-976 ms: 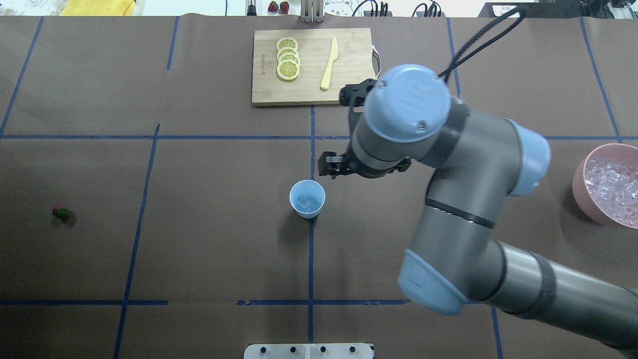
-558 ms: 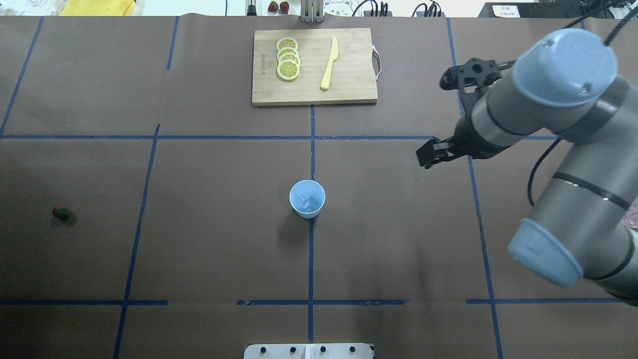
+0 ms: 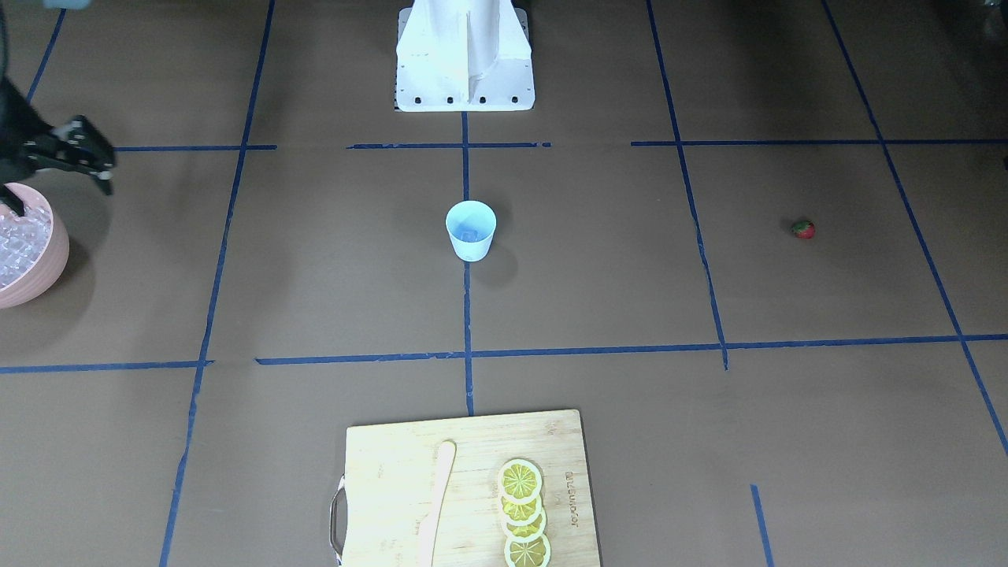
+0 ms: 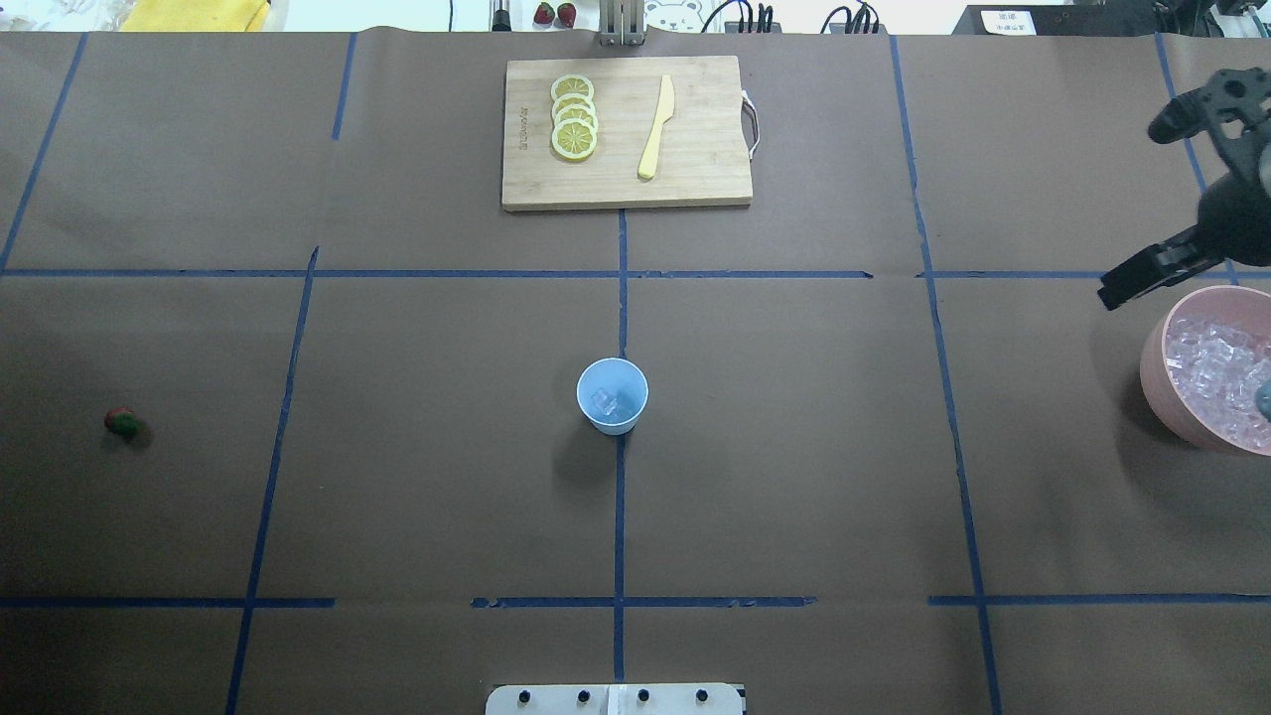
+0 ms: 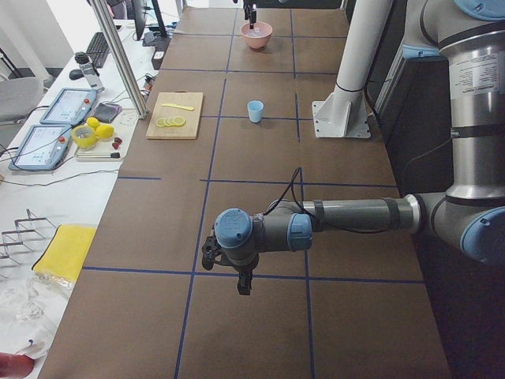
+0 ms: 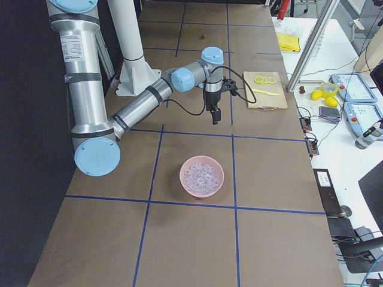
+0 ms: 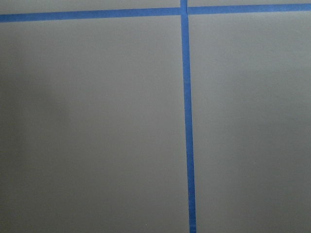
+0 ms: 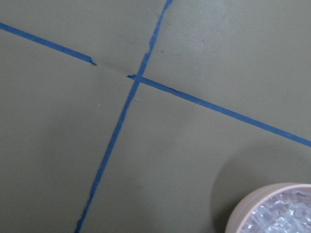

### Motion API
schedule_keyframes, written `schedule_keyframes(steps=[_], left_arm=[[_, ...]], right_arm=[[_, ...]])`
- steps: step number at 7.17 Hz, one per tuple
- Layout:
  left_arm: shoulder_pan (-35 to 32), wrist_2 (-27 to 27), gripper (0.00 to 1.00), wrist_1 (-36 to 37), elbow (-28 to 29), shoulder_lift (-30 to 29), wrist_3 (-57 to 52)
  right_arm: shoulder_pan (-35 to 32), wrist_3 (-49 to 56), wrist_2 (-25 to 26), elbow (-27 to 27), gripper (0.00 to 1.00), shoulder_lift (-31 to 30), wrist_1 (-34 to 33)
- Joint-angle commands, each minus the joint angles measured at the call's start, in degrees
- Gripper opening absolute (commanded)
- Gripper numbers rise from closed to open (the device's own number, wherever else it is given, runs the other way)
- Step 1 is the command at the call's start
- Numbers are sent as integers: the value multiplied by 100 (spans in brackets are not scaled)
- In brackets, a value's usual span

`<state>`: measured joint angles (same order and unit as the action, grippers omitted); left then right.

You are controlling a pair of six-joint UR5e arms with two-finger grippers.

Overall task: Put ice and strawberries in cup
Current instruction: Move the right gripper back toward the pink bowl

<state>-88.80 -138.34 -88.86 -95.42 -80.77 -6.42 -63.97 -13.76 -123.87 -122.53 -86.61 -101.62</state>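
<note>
The light-blue cup (image 4: 612,417) (image 3: 471,244) stands upright at the table's middle with clear ice (image 4: 606,402) in it. More ice (image 4: 1211,367) fills the pink bowl (image 4: 1152,372) (image 3: 57,256) at the right edge. The red strawberry (image 4: 122,422) (image 3: 802,229) lies alone far left of the cup. My right gripper (image 4: 1112,293) (image 3: 104,177) hangs just beyond the bowl's far-left rim, looks open and holds nothing. My left gripper (image 5: 243,283) shows only in the exterior left view, high over the table's left end; I cannot tell if it is open or shut.
A wooden cutting board (image 4: 695,169) with lemon slices (image 4: 574,129) and a yellow knife (image 4: 655,127) lies at the far middle. The robot's white base (image 3: 465,63) stands at the near edge. The left forearm (image 5: 355,215) reaches high across the table's left end.
My right arm has swung from just beside the cup to the right, ending by the pink bowl. The cup, its ice and the strawberry have not moved.
</note>
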Motion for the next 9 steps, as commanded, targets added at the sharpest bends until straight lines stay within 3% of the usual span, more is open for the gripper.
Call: schedule_keyframes(steps=[1,4,9], left_arm=[[12,0,100,0,-3,0,0],[21,0,100,0,-3,0,0],[56,0,100,0,-11,0,0]], right_arm=[[-833,1380,-286,27,97,-662,2],[-1442,2579,-585,299,96,-1060,10],[-1364,2054,-577,1512,96,-1323,2020]])
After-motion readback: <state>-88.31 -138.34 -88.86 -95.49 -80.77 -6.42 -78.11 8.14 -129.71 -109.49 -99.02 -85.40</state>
